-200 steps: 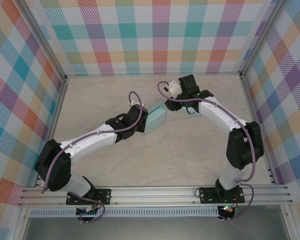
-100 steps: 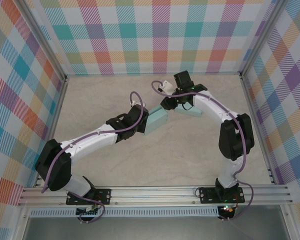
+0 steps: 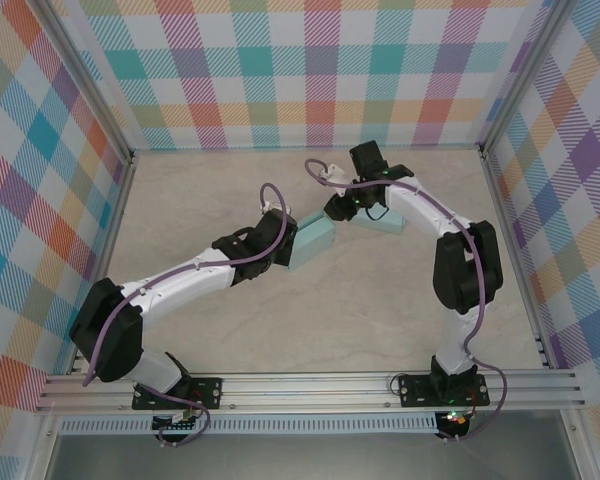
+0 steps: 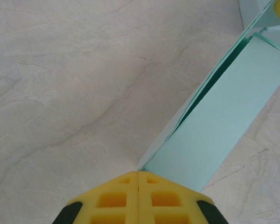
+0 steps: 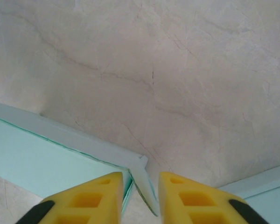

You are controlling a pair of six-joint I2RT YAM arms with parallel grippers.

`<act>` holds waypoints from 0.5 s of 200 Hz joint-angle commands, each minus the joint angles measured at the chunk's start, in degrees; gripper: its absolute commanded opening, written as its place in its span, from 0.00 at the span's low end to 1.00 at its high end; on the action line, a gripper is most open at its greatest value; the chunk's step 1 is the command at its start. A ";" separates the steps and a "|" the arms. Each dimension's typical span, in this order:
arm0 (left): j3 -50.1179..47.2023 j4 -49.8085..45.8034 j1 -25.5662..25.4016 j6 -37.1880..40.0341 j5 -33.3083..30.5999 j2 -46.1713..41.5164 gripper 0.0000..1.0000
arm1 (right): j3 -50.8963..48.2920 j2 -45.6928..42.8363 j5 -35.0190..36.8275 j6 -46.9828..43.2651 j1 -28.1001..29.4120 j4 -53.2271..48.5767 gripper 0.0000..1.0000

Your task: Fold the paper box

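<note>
Two arms meet over the pale marbled tabletop (image 3: 380, 300), where the mint-green paper box (image 3: 313, 238) lies near the middle, between them. The left pincer (image 3: 285, 244) sits at the box's left edge with its yellow pads pressed together. From the left wrist, the box's long panel (image 4: 224, 121) runs away up and to the right from just in front of the closed tips (image 4: 138, 175); I cannot tell whether any paper is pinched there. The right pincer (image 3: 336, 210) is at the box's far right corner, fingers a narrow gap apart (image 5: 141, 177), with a thin flap corner (image 5: 143, 184) standing in that gap. A second mint-green panel (image 3: 382, 223) lies just right of it.
</note>
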 commanded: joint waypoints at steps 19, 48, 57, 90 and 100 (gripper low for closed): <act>1.70 -2.01 -0.96 0.64 -0.57 1.12 0.00 | 2.41 0.89 -3.19 -0.18 -0.37 -2.61 0.08; 1.92 -1.78 -0.95 -0.21 -0.90 1.21 0.00 | 1.76 0.29 -3.63 1.28 -0.37 -3.51 0.00; 1.92 -1.51 -0.91 -0.63 -0.79 1.25 0.00 | 1.23 -0.15 -3.18 2.07 -0.28 -3.33 0.00; 1.53 -0.36 -0.99 -3.05 -1.00 1.34 0.00 | -0.44 -2.19 -0.51 6.88 0.32 -2.56 0.00; 1.31 0.30 -1.00 -3.91 -1.22 1.35 0.00 | -0.69 -2.69 0.35 9.27 0.79 -2.51 0.00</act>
